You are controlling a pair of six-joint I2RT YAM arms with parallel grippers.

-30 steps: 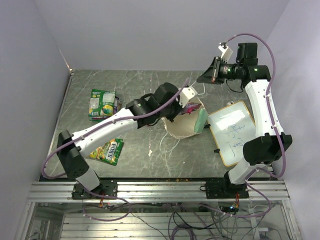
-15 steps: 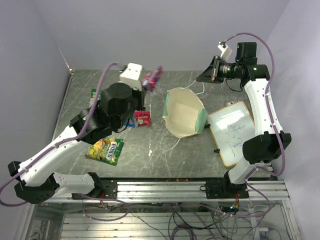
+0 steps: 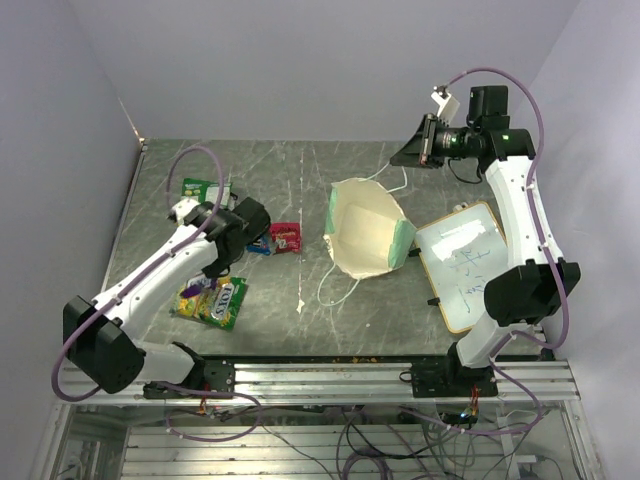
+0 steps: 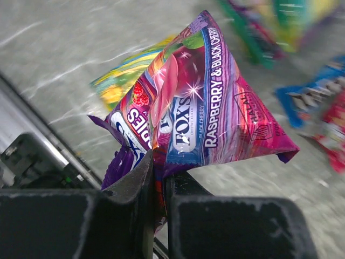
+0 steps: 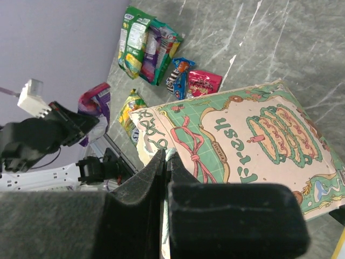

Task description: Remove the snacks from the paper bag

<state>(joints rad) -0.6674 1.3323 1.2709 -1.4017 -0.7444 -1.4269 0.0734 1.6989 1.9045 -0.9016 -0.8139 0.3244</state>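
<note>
The paper bag [image 3: 365, 235] lies tilted with its mouth facing up; its printed side [image 5: 242, 135] fills the right wrist view. My right gripper [image 3: 417, 150] [image 5: 167, 156] hangs above the bag's far right, shut on its white string handle [image 3: 402, 178]. My left gripper [image 3: 208, 278] [image 4: 160, 162] is shut on a purple-pink candy bag [image 4: 199, 102] [image 5: 97, 97], held over the yellow-green candy bag [image 3: 215, 300] [image 4: 121, 81]. On the table lie green bags [image 3: 203, 190] [image 5: 145, 43], a blue bar [image 3: 262, 243] [image 5: 177, 75] and a red packet [image 3: 285, 237] [image 5: 204, 82].
A wood-framed whiteboard [image 3: 465, 260] lies right of the paper bag, beside the right arm. The snacks cluster on the table's left half. The aluminium rail [image 3: 320, 380] runs along the near edge.
My left arm pulled the purple-pink candy bag out of the paper bag, swung it up and left, then lowered it over the yellow-green bag. The right arm held still.
</note>
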